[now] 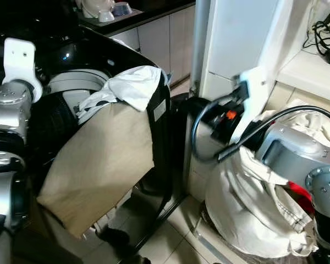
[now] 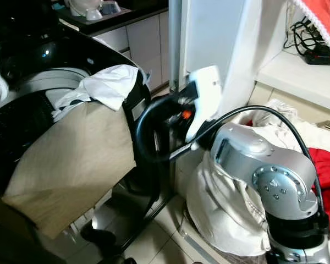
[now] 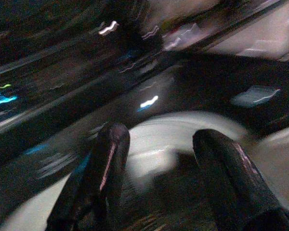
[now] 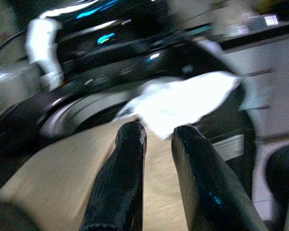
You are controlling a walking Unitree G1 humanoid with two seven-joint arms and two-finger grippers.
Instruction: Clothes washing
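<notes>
Loading the washer (image 1: 71, 88) seems to be the step in hand: a beige cloth (image 1: 99, 165) and a white cloth (image 1: 133, 85) hang over its front rim, half outside the drum. The right gripper (image 4: 156, 139) points at them with fingers a little apart, grasping nothing. The left gripper (image 3: 159, 159) is spread wide above the drum, also empty. Next, I think, one gripper must take the cloth and push it inside. The beige cloth looks flat and smooth, the white one crumpled.
</notes>
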